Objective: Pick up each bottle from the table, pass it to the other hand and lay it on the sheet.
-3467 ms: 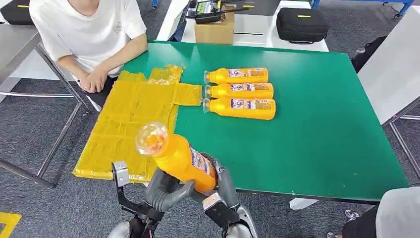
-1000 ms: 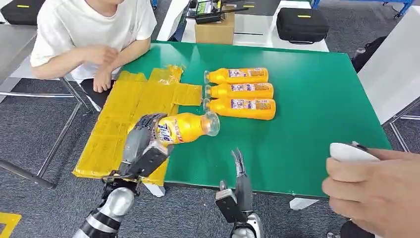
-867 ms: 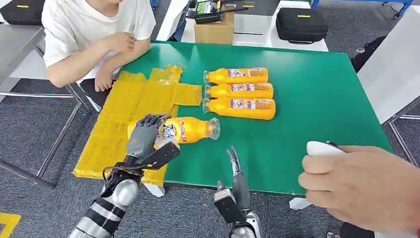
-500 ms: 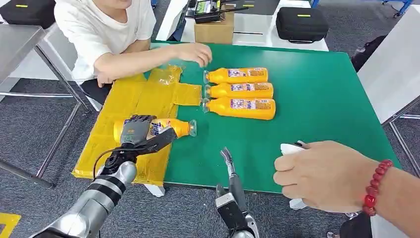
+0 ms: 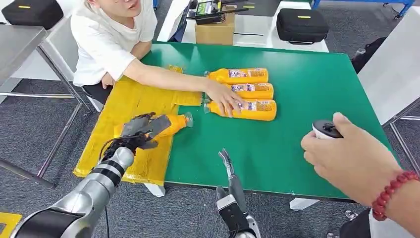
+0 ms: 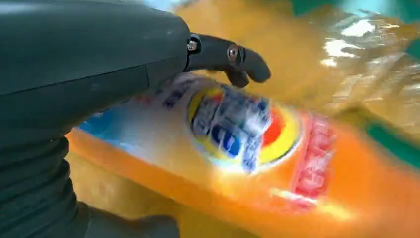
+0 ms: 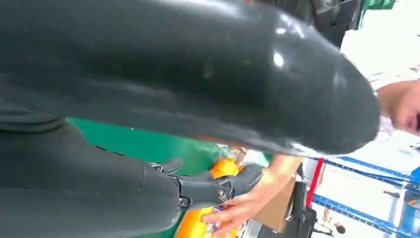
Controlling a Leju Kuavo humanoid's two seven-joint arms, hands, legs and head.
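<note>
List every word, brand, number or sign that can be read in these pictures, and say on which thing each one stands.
No text can be read with certainty.
Held bottle: a colourful label with blue characters, too blurred to read.
Three bottles on the table: printed labels, too small to read.
Cardboard box: no readable print.
Black case: a yellow tag, no legible text.

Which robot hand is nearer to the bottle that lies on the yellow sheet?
Left. The left hand is on the bottle; the right hand stands apart, near the table's front edge.
</note>
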